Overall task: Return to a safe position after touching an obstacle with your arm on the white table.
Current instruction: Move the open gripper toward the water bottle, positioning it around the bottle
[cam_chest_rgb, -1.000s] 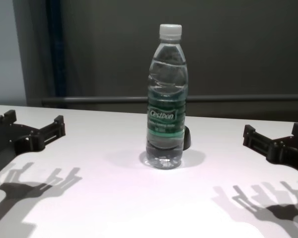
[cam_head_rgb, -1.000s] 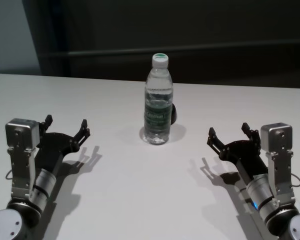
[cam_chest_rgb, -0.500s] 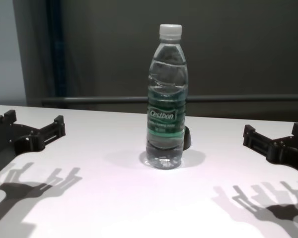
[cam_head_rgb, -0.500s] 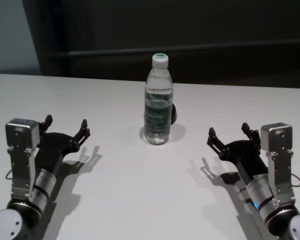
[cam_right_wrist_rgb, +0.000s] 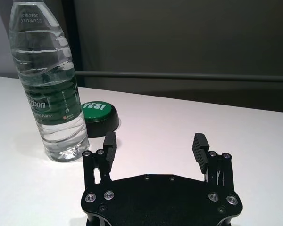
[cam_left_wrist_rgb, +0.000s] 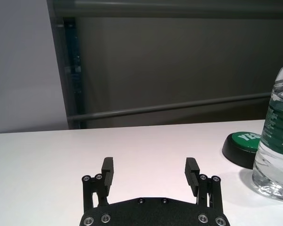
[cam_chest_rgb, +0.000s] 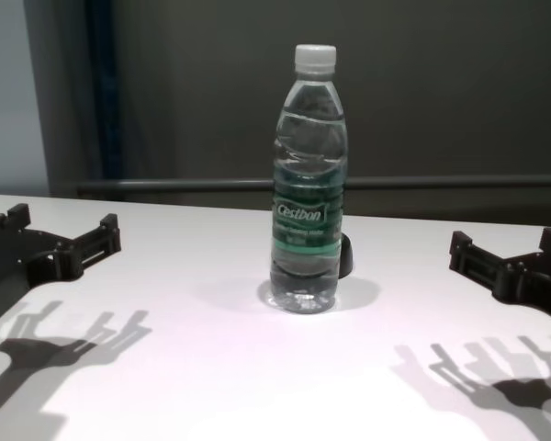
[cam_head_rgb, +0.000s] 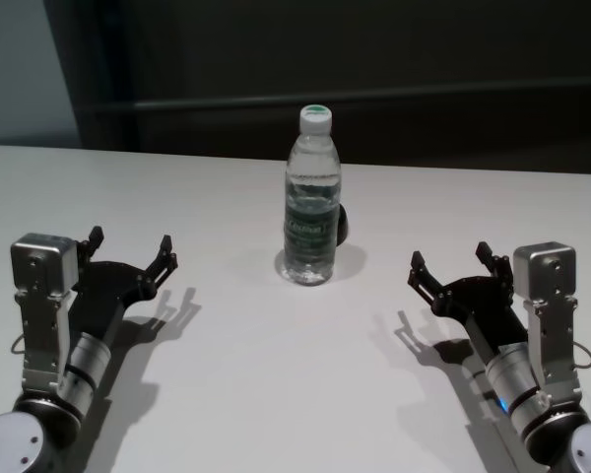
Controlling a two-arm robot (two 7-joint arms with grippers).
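One bottle [cam_head_rgb: 310, 202], one green-topped button [cam_right_wrist_rgb: 100, 116], seemingly; two grippers [cam_head_rgb: 131, 253].

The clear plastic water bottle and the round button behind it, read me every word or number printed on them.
"Cestbon": white script on the dark green label band of the clear plastic water bottle.
"20250809" and a second line, roughly "07313W213": stamped near the bottle's shoulder.
"YES!": on the green-topped round black button.
Small white print under the brand: only partly readable, ending "Water".

Black screw-studded hands [cam_head_rgb: 130, 254], silver boxy wrists, grey jointed forearms.
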